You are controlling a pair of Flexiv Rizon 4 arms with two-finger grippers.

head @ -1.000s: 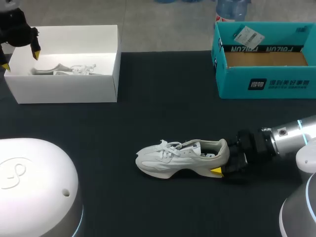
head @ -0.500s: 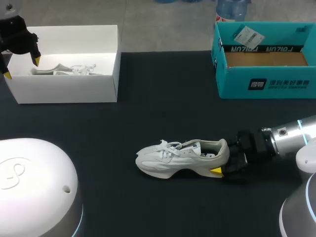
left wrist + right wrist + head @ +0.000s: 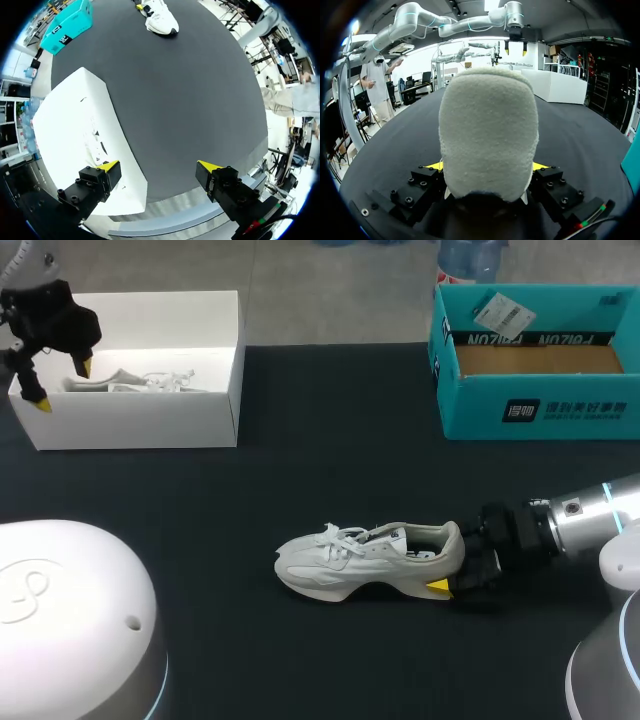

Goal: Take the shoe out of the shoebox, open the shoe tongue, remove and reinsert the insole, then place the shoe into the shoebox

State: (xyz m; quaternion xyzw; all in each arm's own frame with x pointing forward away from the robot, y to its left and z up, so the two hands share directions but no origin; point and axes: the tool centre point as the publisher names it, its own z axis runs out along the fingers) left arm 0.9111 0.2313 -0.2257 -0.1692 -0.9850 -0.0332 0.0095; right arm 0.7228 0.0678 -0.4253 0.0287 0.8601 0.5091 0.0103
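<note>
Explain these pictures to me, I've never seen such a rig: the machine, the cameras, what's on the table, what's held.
Two robot arms work at a black table. One picture looks down from above; the two round ones come from a camera on each wrist. The right arm's fingers clamp the heel of a white shoe standing mid-table. The left arm's fingers are open, hovering at the end of a white shoebox that holds a second shoe. An open teal box sits at the far right.

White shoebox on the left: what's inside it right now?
A white shoe lies inside the white shoebox, laces showing. The front wall hides its lower part and the box floor. The other shoe is out on the table.
</note>
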